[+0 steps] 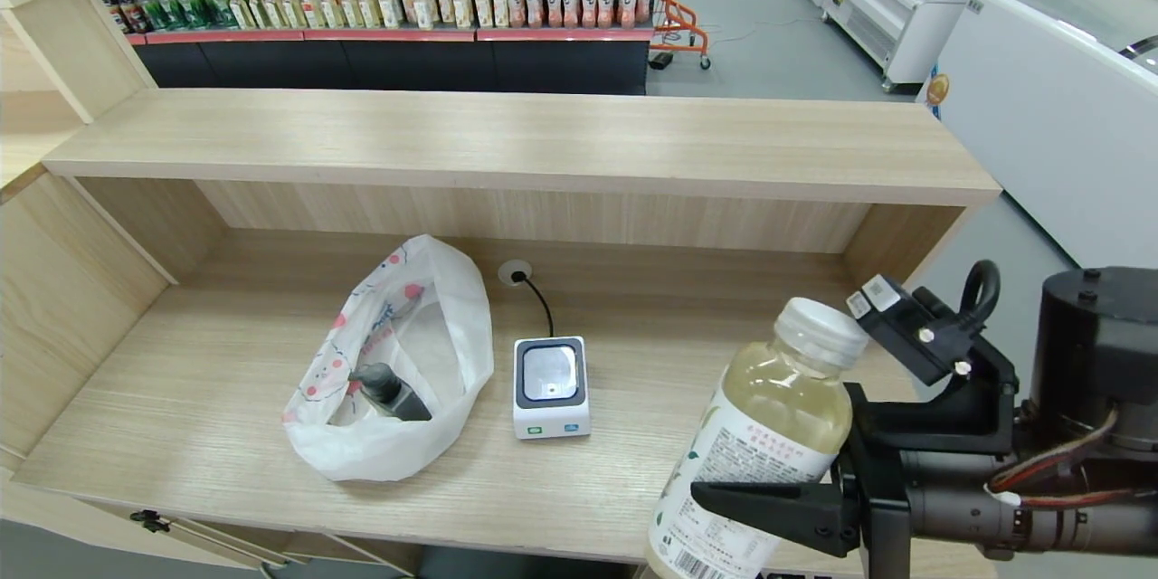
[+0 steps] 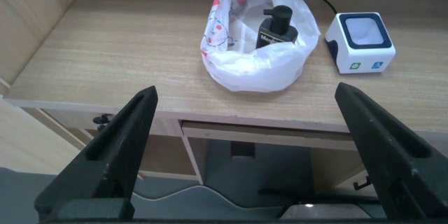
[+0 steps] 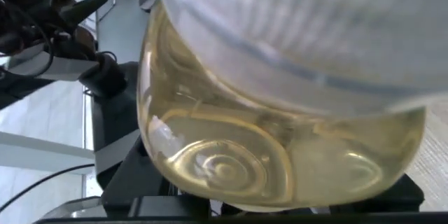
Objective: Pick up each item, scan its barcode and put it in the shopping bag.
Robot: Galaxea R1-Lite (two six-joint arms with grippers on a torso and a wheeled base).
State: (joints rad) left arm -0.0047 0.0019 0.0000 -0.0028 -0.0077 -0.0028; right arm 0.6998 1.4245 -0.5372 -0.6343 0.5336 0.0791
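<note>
My right gripper is shut on a clear bottle of pale yellow drink with a white cap and a white label. It holds the bottle tilted above the counter's front right corner, to the right of the scanner. The right wrist view has the bottle close up. A white shopping bag lies open left of the scanner with a dark pump bottle inside. My left gripper hangs open and holds nothing, in front of and above the counter edge, facing the bag, pump bottle and scanner.
The wooden counter has a raised shelf behind it and side walls on both sides. A black cable runs from the scanner to a hole at the back. A drawer front sits under the counter edge.
</note>
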